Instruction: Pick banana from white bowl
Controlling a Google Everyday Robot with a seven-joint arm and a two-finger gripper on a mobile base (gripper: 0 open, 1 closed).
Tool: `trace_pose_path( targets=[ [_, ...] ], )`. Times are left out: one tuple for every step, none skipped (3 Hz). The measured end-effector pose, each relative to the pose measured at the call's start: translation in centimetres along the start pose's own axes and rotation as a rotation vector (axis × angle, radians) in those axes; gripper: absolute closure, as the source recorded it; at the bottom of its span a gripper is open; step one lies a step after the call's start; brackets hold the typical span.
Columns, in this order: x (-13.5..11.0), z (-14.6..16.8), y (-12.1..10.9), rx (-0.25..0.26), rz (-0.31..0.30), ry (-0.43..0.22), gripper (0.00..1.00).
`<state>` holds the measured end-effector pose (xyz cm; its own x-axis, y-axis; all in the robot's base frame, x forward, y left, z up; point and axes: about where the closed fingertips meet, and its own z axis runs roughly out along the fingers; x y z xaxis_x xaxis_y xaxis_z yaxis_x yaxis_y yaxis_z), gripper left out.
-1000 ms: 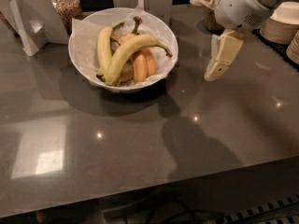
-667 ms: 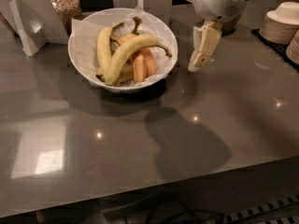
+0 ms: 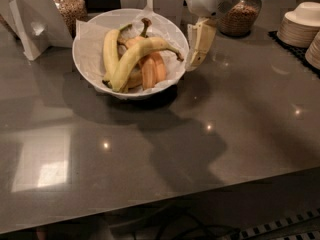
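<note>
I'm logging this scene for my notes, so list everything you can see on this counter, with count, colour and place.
white bowl: one, white, paper-lined, back centre of counter
banana: one, pale yellow-green, longest, lying across the bowl
shorter banana: one, yellow, left side of the bowl
orange pieces: about two, orange, in the bowl beneath the banana
glass jars: two, brownish contents, behind the bowl, left and right
stacked small bowls: two stacks, white, right edge
folded card: one, white, back left
counter: one, dark grey
hand: one, cream, hanging just right of the bowl's rim
</note>
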<state>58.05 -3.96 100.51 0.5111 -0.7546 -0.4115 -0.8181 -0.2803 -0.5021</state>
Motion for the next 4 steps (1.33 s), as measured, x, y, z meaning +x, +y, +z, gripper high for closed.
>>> trace_pose_path(
  targets=[
    [-0.6,1.8,-1.0,-0.016,-0.055,-0.015,0.00],
    [-0.9,4.5,-1.9,-0.052,-0.098,-0.041,0.12],
    [-0.4,6.7,-2.1,-0.093,-0.117,-0.051,0.27],
    [0.1,8.1,-2.1,-0.124,-0.124,-0.057,0.39]
  ],
)
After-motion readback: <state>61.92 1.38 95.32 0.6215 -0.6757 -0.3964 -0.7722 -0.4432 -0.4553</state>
